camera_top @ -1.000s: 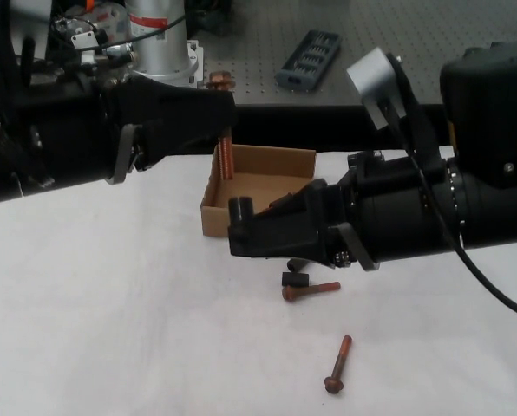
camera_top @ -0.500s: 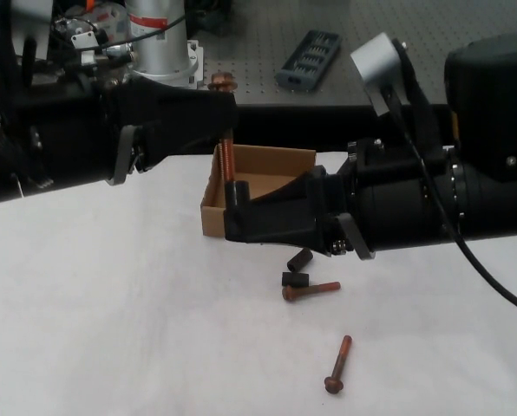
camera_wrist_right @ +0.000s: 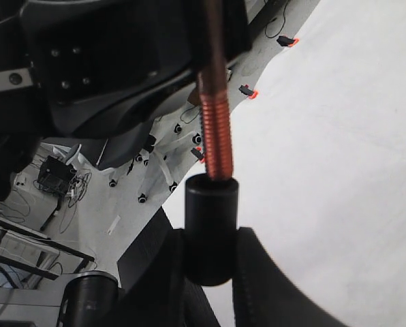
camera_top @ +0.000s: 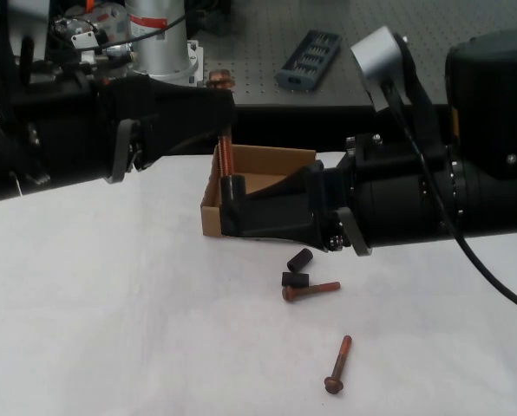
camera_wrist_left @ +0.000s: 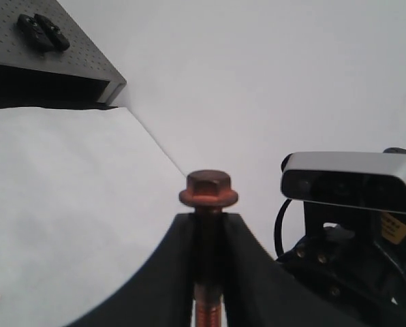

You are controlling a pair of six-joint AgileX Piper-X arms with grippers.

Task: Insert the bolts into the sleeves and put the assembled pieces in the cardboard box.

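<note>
In the high view we see the left gripper (camera_top: 222, 108) clamped on an upright copper bolt (camera_top: 225, 156) by the left wall of the cardboard box (camera_top: 271, 161). The right gripper (camera_top: 232, 208) pinches a black sleeve (camera_top: 233, 186) just under it. Two loose sleeves and two bare bolts (camera_top: 338, 362) lie in front of the box.

In the left wrist view we see its fingers (camera_wrist_left: 165, 272) closed on the shank below the hex head.

In the right wrist view we see the fingers (camera_wrist_right: 257, 286) gripping the sleeve, with the threaded tip at its mouth. We cannot tell how deep it sits.
</note>
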